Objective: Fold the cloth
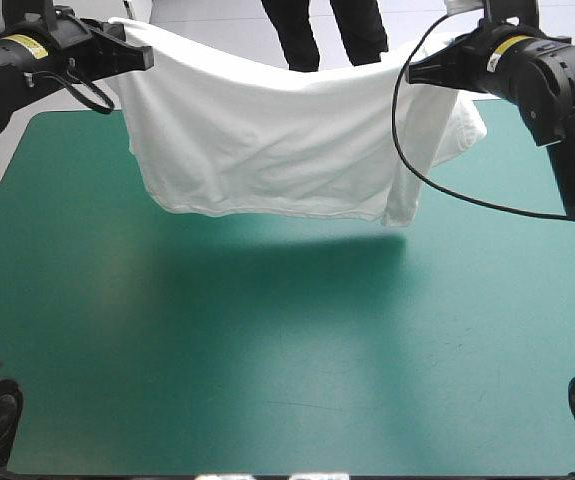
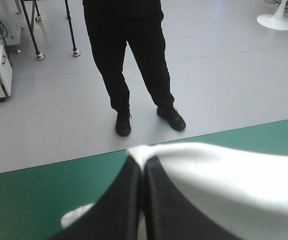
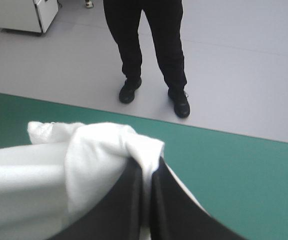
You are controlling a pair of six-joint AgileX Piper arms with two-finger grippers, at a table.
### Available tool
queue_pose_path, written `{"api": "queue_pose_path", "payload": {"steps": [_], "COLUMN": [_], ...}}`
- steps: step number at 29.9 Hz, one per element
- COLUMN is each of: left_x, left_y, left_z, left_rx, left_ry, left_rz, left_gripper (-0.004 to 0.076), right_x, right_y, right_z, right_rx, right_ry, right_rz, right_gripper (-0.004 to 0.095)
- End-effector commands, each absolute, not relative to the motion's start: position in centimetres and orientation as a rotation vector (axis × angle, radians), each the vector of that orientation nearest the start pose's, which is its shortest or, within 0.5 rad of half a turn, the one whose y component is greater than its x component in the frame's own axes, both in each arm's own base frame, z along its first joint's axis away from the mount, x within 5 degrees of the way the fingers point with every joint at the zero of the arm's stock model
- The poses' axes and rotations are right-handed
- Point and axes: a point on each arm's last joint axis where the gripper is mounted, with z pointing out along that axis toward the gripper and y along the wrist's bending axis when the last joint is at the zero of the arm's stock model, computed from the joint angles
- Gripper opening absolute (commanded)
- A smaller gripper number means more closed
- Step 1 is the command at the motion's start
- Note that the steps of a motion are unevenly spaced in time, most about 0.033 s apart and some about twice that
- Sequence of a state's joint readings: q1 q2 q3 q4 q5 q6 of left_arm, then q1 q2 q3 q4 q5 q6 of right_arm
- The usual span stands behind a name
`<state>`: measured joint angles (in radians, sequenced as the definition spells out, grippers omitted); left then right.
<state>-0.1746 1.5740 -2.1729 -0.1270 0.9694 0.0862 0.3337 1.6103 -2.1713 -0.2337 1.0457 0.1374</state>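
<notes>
the t-shirt (image 1: 267, 140) hangs over the counter's (image 1: 267, 350) far half, its long axis stretched straight across between the left jaws and the right jaws — both pairs pinched all but closed on its top corners, hem apparently off the counter.

Table (image 1: 287, 400), teal-green cover (image 1: 107, 300), broad shadow (image 1: 297, 255)

You see the T-shirt (image 1: 267, 140) as soft, matt white cloth, finely creased. Under the T-shirt, the teal-green cover (image 1: 267, 340) looks smooth with a faint sheen. The black fingers (image 2: 123, 205) at the T-shirt look smooth, dully shiny.
</notes>
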Motion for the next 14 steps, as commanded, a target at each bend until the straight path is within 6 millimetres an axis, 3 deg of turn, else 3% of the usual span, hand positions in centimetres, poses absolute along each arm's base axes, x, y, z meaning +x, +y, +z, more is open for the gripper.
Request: {"api": "queue_pose_path", "payload": {"steps": [1, 7, 14], "left_x": [30.2, 34.5, 37.2], "left_y": [-6.3, -6.8, -7.1], "left_z": [57.4, 56.4, 55.9], "left_rx": [0.221, 0.205, 0.167], "left_ry": [1.663, 1.521, 1.387], "left_rz": [-0.219, -0.185, -0.174], "left_gripper": [-0.0009, -0.0009, -0.0009], "right_x": [30.8, 34.7, 38.2], "right_y": [8.3, 9.1, 7.5], "right_z": [56.3, 55.2, 53.9], "right_rx": [-0.172, -0.167, -0.095], "right_ry": [1.725, 1.604, 1.530], "right_rz": [0.003, -0.066, -0.045], "right_gripper": [-0.0017, -0.0017, -0.0017]}}
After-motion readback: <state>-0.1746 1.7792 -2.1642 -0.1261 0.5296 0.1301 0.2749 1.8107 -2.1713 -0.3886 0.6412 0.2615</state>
